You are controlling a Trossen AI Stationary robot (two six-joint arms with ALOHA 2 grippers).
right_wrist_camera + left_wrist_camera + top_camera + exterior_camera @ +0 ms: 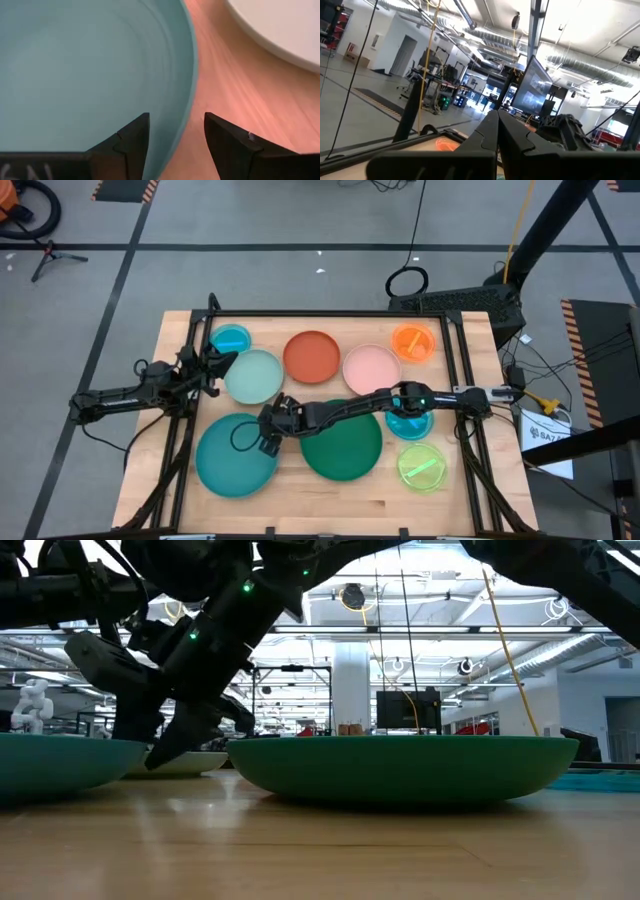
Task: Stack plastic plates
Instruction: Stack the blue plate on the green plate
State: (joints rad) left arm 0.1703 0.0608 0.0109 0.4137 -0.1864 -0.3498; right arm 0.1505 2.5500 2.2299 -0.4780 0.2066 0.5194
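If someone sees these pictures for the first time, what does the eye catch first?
First, the colourful round plates spread over the wooden table, above all the large teal plate and the dark green plate side by side at the front. Next, the right gripper, reaching across, open astride the teal plate's rim. The left gripper is shut at the mint plate.

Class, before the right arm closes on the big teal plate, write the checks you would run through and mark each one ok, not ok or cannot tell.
1. Right gripper open: ok.
2. Its fingers straddle the teal plate rim, one inside, one over the table: ok.
3. Fingers low enough to catch the rim: cannot tell.
4. Dark green plate bare to receive it: ok.
5. Mint plate apart from the rim: ok.
6. Left gripper out of the way, over the mint plate's edge: ok.
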